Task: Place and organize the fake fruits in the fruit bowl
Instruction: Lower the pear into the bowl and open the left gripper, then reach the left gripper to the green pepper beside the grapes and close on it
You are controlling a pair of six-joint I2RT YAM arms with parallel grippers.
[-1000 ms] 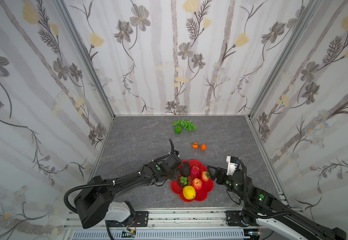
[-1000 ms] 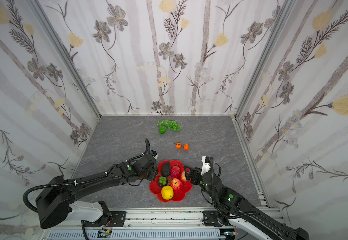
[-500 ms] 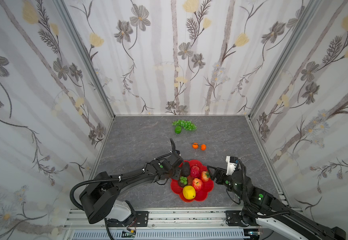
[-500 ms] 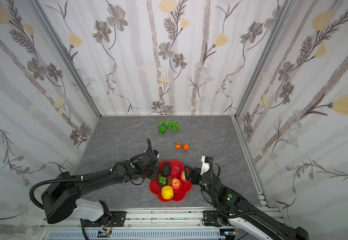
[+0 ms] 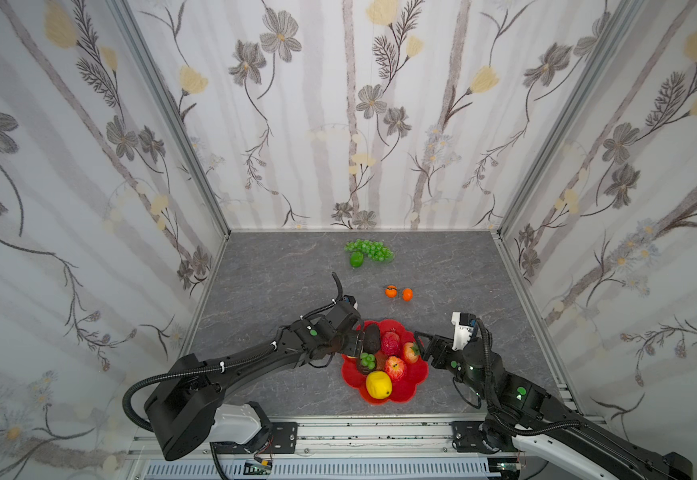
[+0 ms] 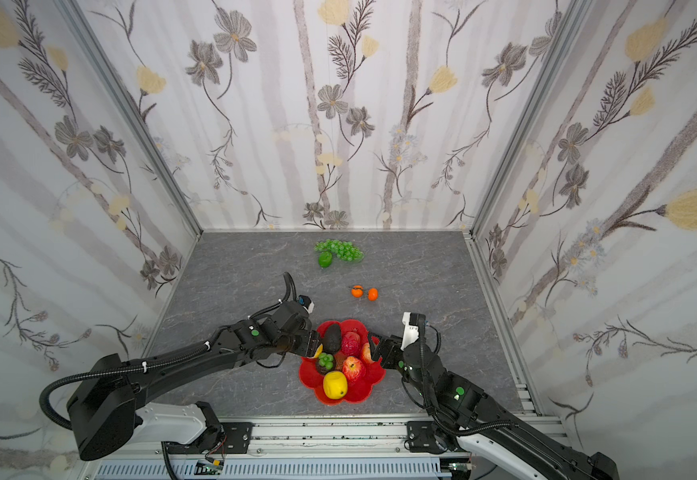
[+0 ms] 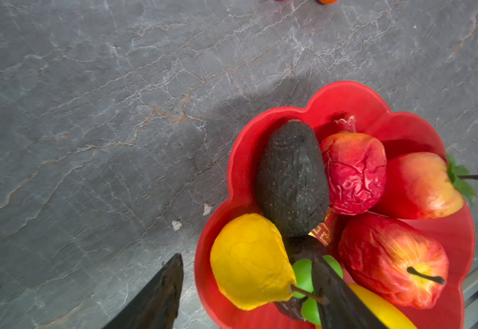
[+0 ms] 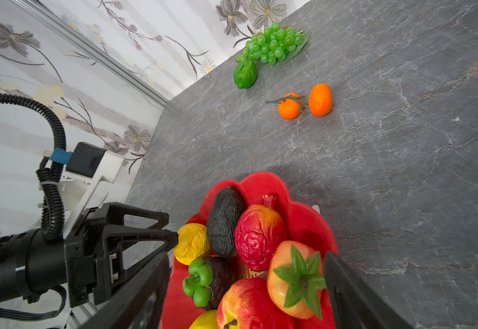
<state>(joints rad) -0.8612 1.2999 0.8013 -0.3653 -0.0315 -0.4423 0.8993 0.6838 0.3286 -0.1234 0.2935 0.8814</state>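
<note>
The left gripper (image 7: 247,256) sits at the left edge of the red fruit bowl (image 7: 346,94). Its two fingers are spread wide apart. The yellow pear (image 7: 240,250) lies in the bowl between those fingers. One finger is outside the bowl and does not touch the pear. The other finger crosses the tip of the pear's stem, next to a dark fruit with a green top (image 8: 200,280). Just past the fingertips lies the dark avocado (image 7: 292,179), touching the pear. Beside the avocado are a bumpy red pomegranate (image 7: 352,171), a red apple (image 7: 389,256) and a yellow lemon (image 5: 379,384), all in the bowl. The right gripper (image 5: 421,345) is at the right edge of the bowl, and its fingers are wide apart too. An orange-red fruit with green leaves sits between them, very close to one finger. I cannot tell if they touch. Far ahead of both grippers, on the grey table (image 5: 276,291), a green lime (image 5: 356,259) touches the green grapes (image 5: 369,249). Two small oranges (image 5: 390,291) lie nearer, just past the bowl.
</note>
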